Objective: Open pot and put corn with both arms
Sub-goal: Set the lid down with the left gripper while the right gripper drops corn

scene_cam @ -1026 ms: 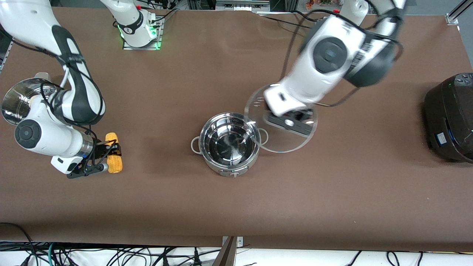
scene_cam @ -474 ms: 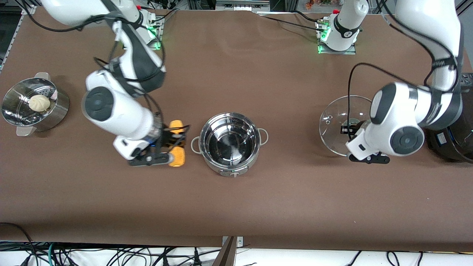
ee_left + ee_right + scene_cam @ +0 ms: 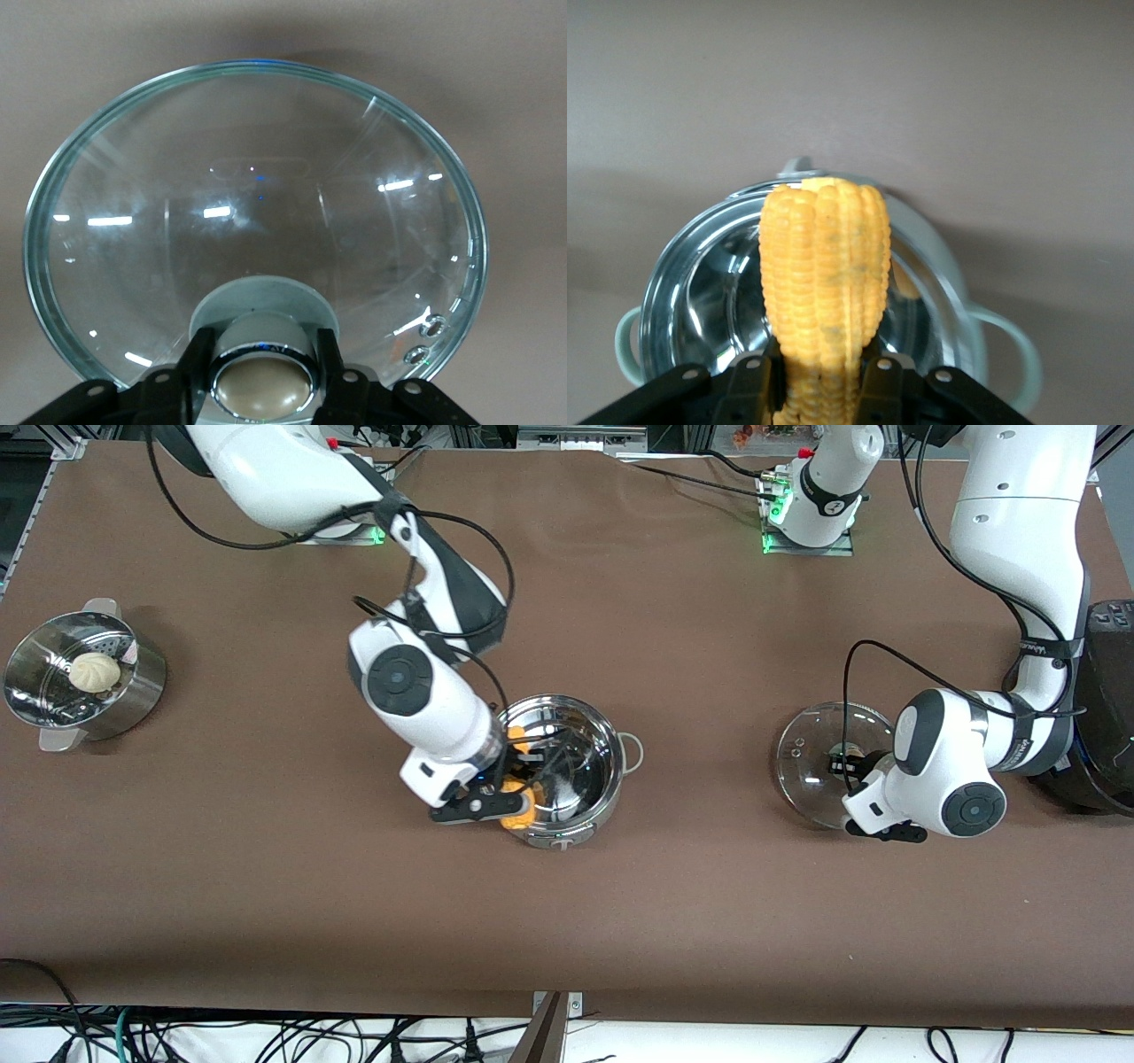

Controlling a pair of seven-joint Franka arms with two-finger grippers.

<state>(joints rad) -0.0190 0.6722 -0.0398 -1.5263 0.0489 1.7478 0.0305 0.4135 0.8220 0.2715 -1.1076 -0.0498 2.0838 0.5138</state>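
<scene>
The steel pot stands open at the table's middle; it also shows in the right wrist view. My right gripper is shut on the yellow corn and holds it over the pot's rim at the right arm's side; in the right wrist view the corn hangs above the pot's opening. The glass lid lies toward the left arm's end of the table. My left gripper is shut on the lid's copper-coloured knob; the lid's glass fills the left wrist view.
A perforated steel steamer pot with a pale bun stands at the right arm's end. A large black cooker stands at the left arm's end, close beside the left arm.
My right gripper has carried the corn from the table beside the pot to over the pot's rim. My left gripper has lowered the lid near the cooker.
</scene>
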